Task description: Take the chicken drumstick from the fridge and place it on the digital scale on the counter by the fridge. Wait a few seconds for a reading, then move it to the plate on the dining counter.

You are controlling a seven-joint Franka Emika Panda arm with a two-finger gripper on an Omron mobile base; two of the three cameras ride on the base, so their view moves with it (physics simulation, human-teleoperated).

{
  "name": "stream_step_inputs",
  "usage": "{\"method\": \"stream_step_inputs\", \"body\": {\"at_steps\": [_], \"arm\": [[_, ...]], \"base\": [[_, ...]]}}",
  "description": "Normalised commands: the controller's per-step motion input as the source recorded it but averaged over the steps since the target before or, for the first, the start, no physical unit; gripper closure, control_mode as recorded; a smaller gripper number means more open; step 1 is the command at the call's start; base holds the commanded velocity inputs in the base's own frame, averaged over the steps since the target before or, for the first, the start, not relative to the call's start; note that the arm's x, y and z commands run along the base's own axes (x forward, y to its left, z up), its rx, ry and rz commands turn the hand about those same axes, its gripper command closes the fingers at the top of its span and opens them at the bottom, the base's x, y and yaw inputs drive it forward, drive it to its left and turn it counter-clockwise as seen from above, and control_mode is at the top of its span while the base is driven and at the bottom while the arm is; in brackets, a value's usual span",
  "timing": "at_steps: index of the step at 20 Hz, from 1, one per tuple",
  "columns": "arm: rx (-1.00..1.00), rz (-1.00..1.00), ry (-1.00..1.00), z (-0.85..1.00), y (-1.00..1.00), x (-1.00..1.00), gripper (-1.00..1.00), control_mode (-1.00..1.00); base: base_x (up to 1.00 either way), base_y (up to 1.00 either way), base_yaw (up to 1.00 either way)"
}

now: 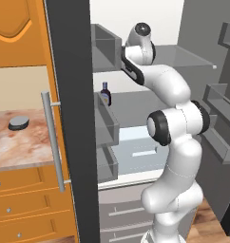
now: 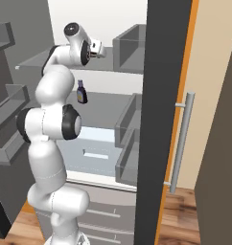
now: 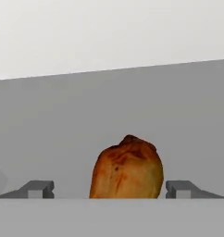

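The orange-brown chicken drumstick (image 3: 127,169) lies on a grey shelf (image 3: 49,120) of the fridge (image 1: 71,142), close in front of the hand. My gripper (image 3: 110,190) is open, one fingertip on each side of the drumstick with a gap to each, touching nothing. In the right base view the arm reaches up to the upper fridge shelf, its hand (image 2: 96,50) pointing inward. The digital scale (image 1: 18,123) sits on the counter (image 1: 26,152) left of the open fridge door. The plate and the dining counter are out of view.
A dark blue bottle (image 1: 105,93) stands on the middle shelf below the hand. Grey door bins (image 1: 106,126) line the open door, which carries a silver bar handle (image 1: 52,142). More shelves (image 1: 221,133) jut out on the right. Orange drawers (image 1: 26,204) sit under the counter.
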Motion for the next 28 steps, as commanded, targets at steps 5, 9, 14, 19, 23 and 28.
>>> {"method": "stream_step_inputs", "body": {"at_steps": [5, 9, 14, 19, 23, 28], "arm": [[0.0, 0.0, 0.07, -0.65, 0.07, 0.03, 1.0, -1.0], [0.0, 0.0, 0.0, -0.75, 0.05, 0.02, 1.0, -1.0], [0.0, 0.0, -0.01, -0.72, 0.03, -0.01, 1.0, -1.0], [0.0, 0.0, -0.02, -0.58, 0.12, -0.01, 1.0, -1.0], [0.0, 0.02, -0.09, -0.21, 0.06, -0.31, 1.0, -1.0], [0.08, 0.04, -0.08, 0.0, 0.0, -0.93, 1.0, -1.0]], "base": [[0.0, 0.0, 0.0], [0.0, 0.0, 0.0], [0.0, 0.0, 0.0], [0.0, 0.0, 0.0], [0.0, 0.0, 0.0], [0.0, 0.0, 0.0]]}}
